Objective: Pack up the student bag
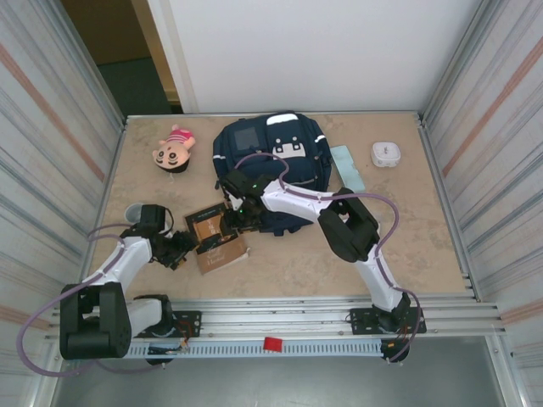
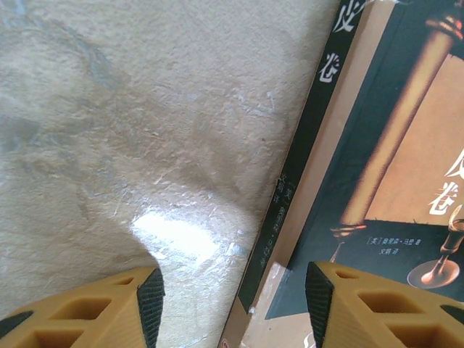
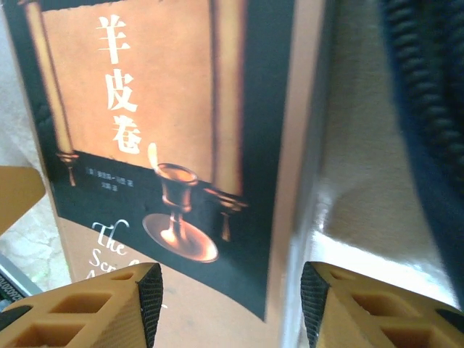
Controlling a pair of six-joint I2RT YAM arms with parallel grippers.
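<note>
Well, nearest the bases, the left gripper hovers at the near-left edge of the book, which lies flat on the table. Its wrist view shows the jaws roughly half apart and holding nothing. One pad hangs over bare table and the other over the cover, with the dark spine running between them. Just beyond, the right gripper sits at the book's far side, likewise parted and empty. One of its pads is above the cover and one above the strip of table between the book and the student bag.

The step in hand looks like getting a purchase on the book. A flat book offers little to pinch, so one gripper would best steady an edge while the other works a finger under the spine. That grip should close on the full thickness, not on the cover alone, or the pages may fan open. The right pads should also stay clear of the bag's fabric.

The bag lies flat in the table's far half, its near end just beside the book. I cannot tell whether its main opening is unzipped. Farther back, a plush toy lies to its left and a small white box to its right.
</note>
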